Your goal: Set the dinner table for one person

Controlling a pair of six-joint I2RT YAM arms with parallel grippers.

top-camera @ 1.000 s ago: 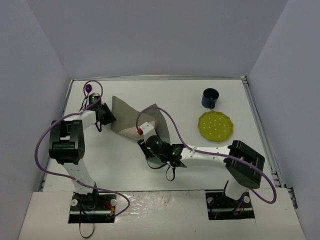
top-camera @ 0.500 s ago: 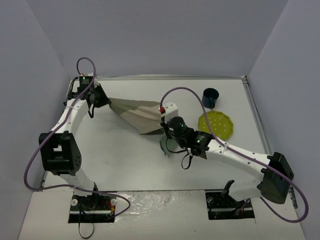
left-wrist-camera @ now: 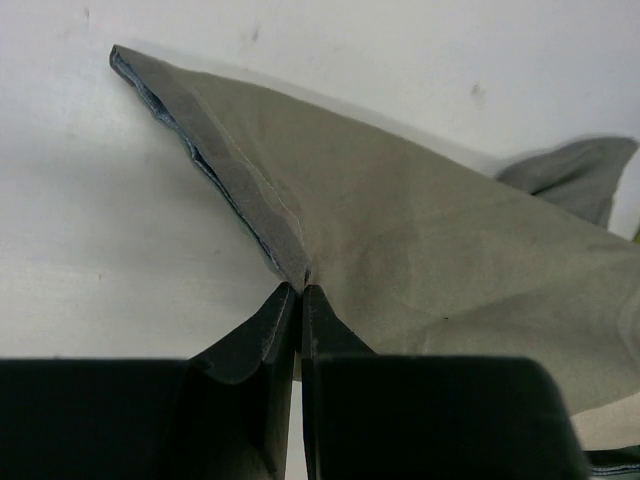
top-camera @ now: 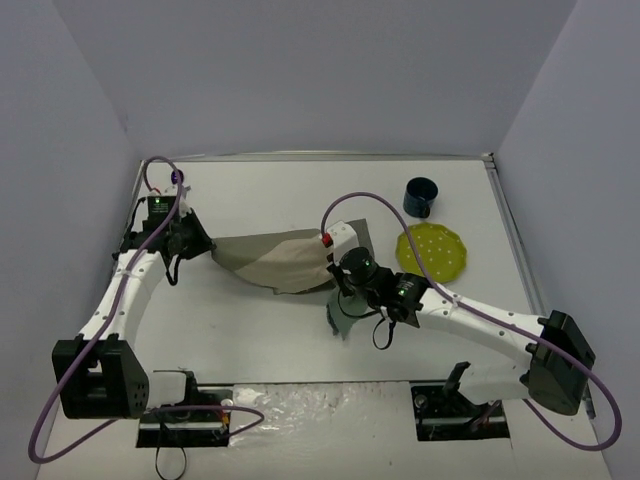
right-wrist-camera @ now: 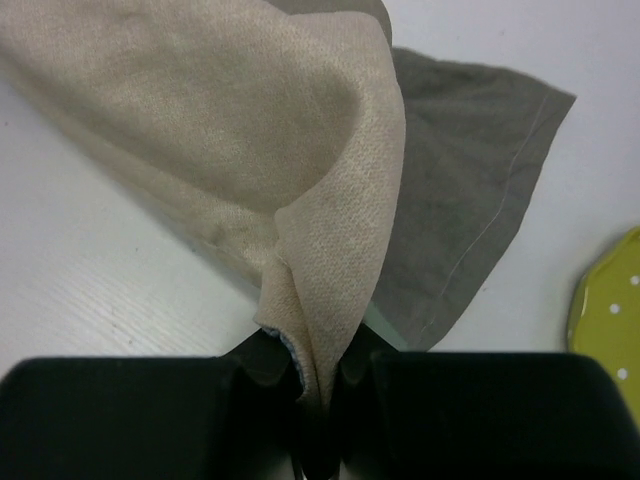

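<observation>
The patchwork cloth (top-camera: 275,260) hangs stretched between my two grippers above the white dinner table (top-camera: 300,190). My left gripper (top-camera: 205,247) is shut on the cloth's left corner. In the left wrist view the jaws (left-wrist-camera: 301,290) pinch its grey-green seam edge (left-wrist-camera: 430,230). My right gripper (top-camera: 338,283) is shut on the cloth's right end. In the right wrist view the jaws (right-wrist-camera: 320,375) clamp a beige fold (right-wrist-camera: 250,120), and a grey-green panel (right-wrist-camera: 470,180) lies behind it. A loose flap (top-camera: 342,320) droops below the right gripper.
A yellow-green dotted plate (top-camera: 430,252) lies right of the cloth; its edge shows in the right wrist view (right-wrist-camera: 610,310). A dark blue cup (top-camera: 421,196) stands behind the plate. A small purple object (top-camera: 178,178) sits at the back left corner. Grey walls enclose the table.
My left gripper has risen higher above the table. My right gripper has shifted slightly forward. The cloth now spreads wider and flatter between them.
</observation>
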